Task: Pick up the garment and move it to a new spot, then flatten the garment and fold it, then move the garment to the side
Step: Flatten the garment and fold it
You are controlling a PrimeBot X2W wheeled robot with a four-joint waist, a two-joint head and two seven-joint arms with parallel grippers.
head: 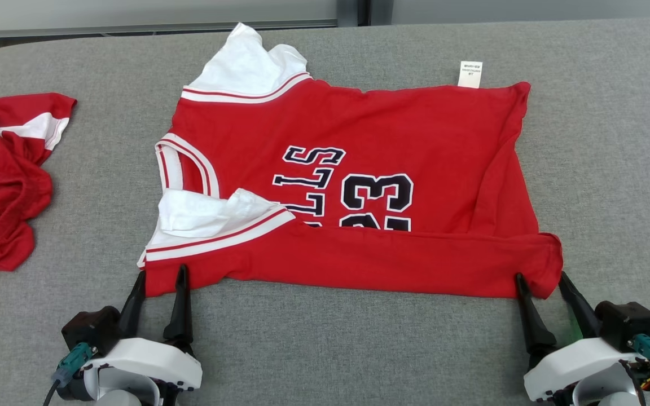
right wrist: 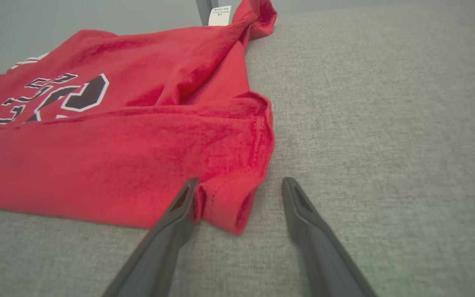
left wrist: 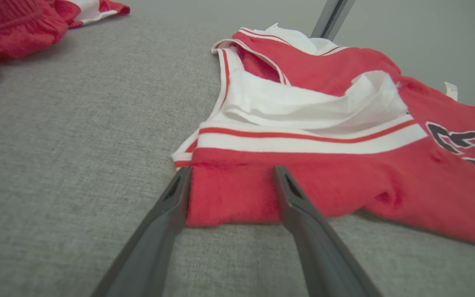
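The red jersey (head: 392, 129), lying half-folded on the grey counter (head: 613, 169), is being straddled at its near corners by the spread left claw (head: 161, 272) and spread right claw (head: 541, 276), seemingly for the next fold.

The jaws stand wide apart, their two dark fingers (right wrist: 167, 243) rising from the bottom edge. The red garment (right wrist: 130, 161) has its folded near corner between them, touching the left fingertip; the right fingertip rests clear of the cloth on the grey table (right wrist: 386, 123). Beyond and left of the jaws the garment spreads flat, with dark lettering (right wrist: 70, 93) and, farthest off, a white label (right wrist: 220, 15).
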